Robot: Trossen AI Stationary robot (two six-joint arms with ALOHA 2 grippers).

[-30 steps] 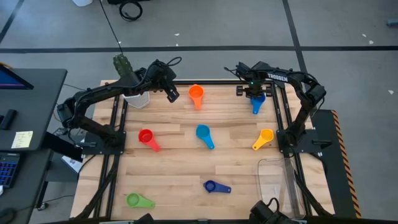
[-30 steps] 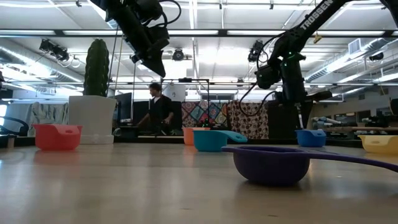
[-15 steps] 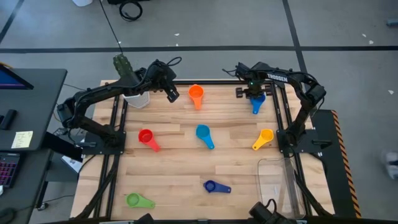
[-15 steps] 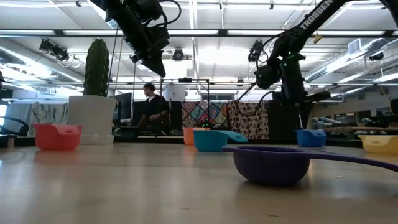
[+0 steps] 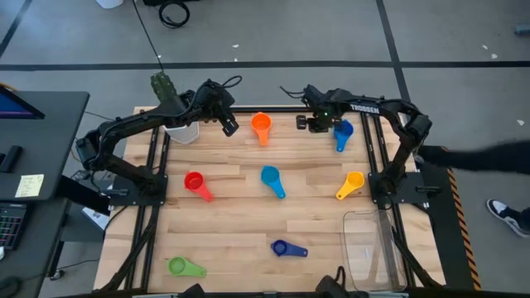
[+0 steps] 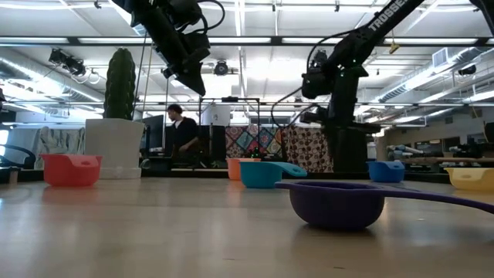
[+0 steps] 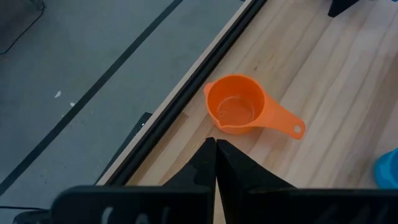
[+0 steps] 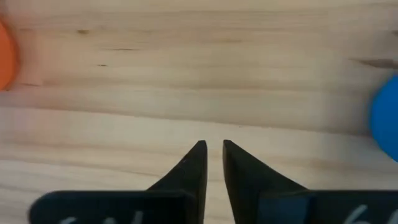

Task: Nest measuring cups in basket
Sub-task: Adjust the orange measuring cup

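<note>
Several measuring cups stand on their bases on the wooden table: orange (image 5: 262, 125), blue (image 5: 342, 134), red (image 5: 195, 183), light blue (image 5: 271, 180), yellow (image 5: 351, 184), dark blue (image 5: 284, 247) and green (image 5: 180, 266). The clear basket (image 5: 364, 244) sits at the near right corner. My left gripper (image 5: 231, 128) hangs shut above the table, left of the orange cup (image 7: 235, 111). My right gripper (image 5: 305, 123) hovers over bare wood between the orange and blue cups. Its fingers (image 8: 213, 146) point down, a narrow gap apart, with nothing between them.
A white pot with a cactus (image 5: 176, 126) stands at the far left corner, behind my left arm. A person's leg and shoe (image 5: 507, 213) show on the floor right of the table. Cups stand in the table's middle and near side.
My right gripper has swung from above the blue cup toward the table's left, and now stands between the blue and orange cups. It has also tipped. The blue cup stays where it was. In the room behind, a person has walked on.
</note>
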